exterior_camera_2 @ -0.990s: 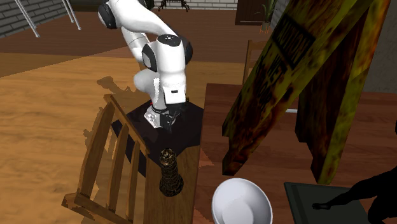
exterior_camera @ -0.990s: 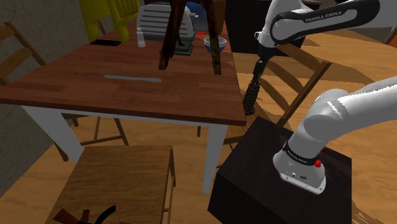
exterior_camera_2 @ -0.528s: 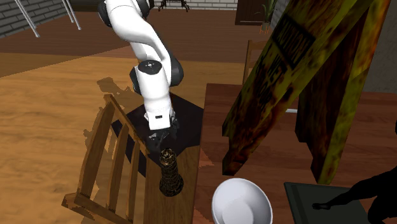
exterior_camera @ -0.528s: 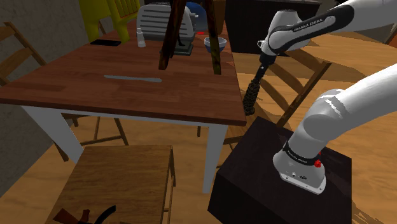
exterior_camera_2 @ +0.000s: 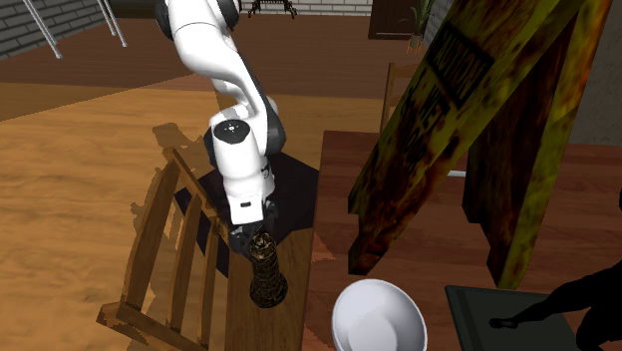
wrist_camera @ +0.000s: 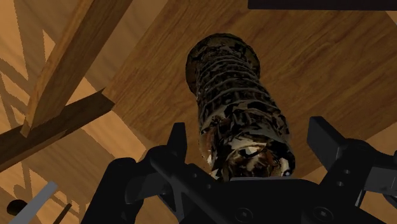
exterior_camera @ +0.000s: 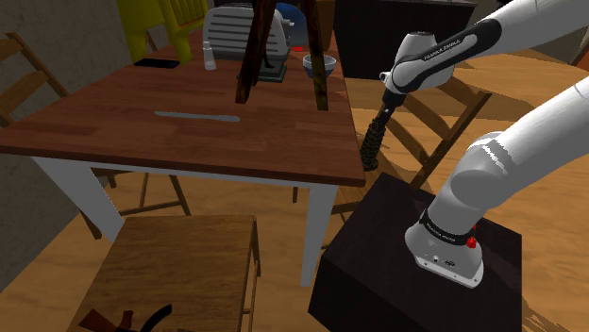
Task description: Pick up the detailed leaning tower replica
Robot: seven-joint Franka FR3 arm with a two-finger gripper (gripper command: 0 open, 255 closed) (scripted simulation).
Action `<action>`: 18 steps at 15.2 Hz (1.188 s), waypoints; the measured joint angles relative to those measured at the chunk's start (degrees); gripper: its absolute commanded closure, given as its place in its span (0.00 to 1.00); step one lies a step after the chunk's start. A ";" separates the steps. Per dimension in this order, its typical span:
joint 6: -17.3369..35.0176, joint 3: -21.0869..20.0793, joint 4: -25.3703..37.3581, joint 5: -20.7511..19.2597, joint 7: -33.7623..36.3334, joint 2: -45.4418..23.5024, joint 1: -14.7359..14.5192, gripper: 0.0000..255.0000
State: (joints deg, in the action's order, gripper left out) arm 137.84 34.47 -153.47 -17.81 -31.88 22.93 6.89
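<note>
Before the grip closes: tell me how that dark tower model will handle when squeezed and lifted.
The tower is tall and slim, so an off-centre nudge would probably tip it on the seat. Its ridged tiers should give the open pincer purchase rather than slip. It looks rigid, unlikely to flex.

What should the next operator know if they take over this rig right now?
Pincer: open, with one finger on each side of the tower's top. The wrist view shows a gap on both sides, so nothing is held.
Tower: upright on the wooden chair seat, next to the table.
Done: the pincer is lined up over the top of the tower.
Left: lower a little if needed, close on the tower, then lift it off the seat.
</note>
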 measured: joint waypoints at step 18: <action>-3.74 -1.18 1.29 -0.24 0.46 2.52 0.44 1.00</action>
State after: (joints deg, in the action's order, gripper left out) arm 134.10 33.30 -152.19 -18.05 -31.42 25.45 7.33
